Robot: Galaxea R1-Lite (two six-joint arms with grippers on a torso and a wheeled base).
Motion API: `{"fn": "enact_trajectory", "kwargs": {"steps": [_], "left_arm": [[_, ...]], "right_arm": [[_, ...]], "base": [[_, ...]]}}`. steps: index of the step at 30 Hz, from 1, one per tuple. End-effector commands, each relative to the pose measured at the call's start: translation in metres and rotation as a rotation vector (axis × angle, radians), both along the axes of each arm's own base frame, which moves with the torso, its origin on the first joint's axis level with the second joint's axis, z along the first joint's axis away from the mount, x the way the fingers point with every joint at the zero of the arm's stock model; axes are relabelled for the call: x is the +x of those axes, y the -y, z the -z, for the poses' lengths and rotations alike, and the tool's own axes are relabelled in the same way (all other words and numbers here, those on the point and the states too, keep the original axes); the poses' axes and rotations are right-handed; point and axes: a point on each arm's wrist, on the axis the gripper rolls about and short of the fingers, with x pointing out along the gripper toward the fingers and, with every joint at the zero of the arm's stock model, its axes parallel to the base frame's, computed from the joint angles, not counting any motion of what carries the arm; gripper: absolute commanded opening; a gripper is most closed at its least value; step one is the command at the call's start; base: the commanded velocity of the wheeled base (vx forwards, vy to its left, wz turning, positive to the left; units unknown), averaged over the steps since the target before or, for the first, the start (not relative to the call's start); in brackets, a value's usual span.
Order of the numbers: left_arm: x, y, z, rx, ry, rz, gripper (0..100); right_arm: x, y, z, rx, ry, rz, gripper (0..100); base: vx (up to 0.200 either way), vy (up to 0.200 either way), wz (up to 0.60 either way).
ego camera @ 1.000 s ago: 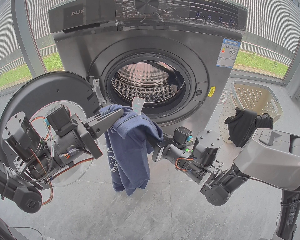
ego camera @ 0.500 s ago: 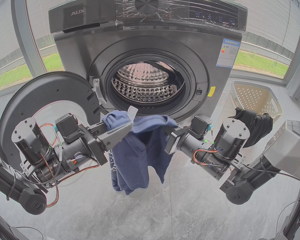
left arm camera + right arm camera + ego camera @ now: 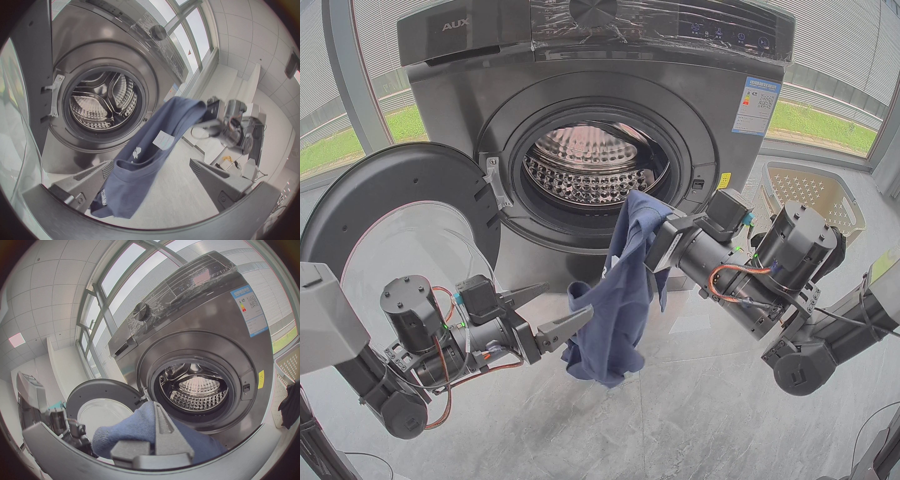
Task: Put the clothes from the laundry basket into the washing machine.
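Note:
A blue shirt (image 3: 615, 300) hangs from my right gripper (image 3: 657, 220), which is shut on its top edge just in front of the lower right rim of the washing machine's open drum (image 3: 590, 165). In the right wrist view the blue cloth (image 3: 134, 427) bunches around the shut gripper (image 3: 153, 433). My left gripper (image 3: 569, 299) is open, low, and just left of the shirt's hanging lower part. From the left wrist, the shirt (image 3: 147, 150) dangles between the spread fingers (image 3: 90, 181). The laundry basket (image 3: 815, 190) stands to the right of the machine, with a black garment (image 3: 292, 405) over its rim.
The round washer door (image 3: 394, 194) is swung wide open to the left, behind my left arm. Grey tiled floor (image 3: 650, 425) spreads in front of the machine. Windows run behind it.
My left gripper let go of the shirt, opened, and dropped down and back. My right gripper rose toward the drum opening, and the shirt now hangs from it alone.

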Motion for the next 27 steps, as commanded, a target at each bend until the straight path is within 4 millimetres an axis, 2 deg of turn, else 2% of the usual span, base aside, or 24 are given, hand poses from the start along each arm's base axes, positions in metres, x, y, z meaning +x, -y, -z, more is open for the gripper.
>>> {"fn": "enact_trajectory", "kwargs": {"steps": [1, 7, 12, 19, 27], "left_arm": [[0.005, 0.002, 0.032, 0.069, -0.073, 0.003, 100], [-0.001, 0.000, 0.052, 0.149, -0.108, 0.016, 100], [-0.003, 0.001, 0.067, 0.195, -0.138, 0.055, 100], [-0.004, 0.007, 0.074, 0.204, -0.144, 0.126, 100], [0.021, 0.023, 0.080, 0.179, -0.104, 0.129, 100]], "right_arm": [[0.004, -0.005, -0.008, 0.021, 0.022, 0.001, 0], [0.014, -0.014, -0.020, 0.045, 0.039, 0.022, 0], [0.018, -0.017, -0.018, 0.049, 0.034, 0.038, 0], [0.025, -0.022, -0.013, 0.051, 0.028, 0.052, 0], [0.026, -0.026, -0.011, 0.051, 0.026, 0.045, 0]], "base": [[0.000, 0.000, 0.00], [0.000, 0.000, 0.00], [0.000, 0.000, 0.00], [0.000, 0.000, 0.00], [0.000, 0.000, 0.00]]}}
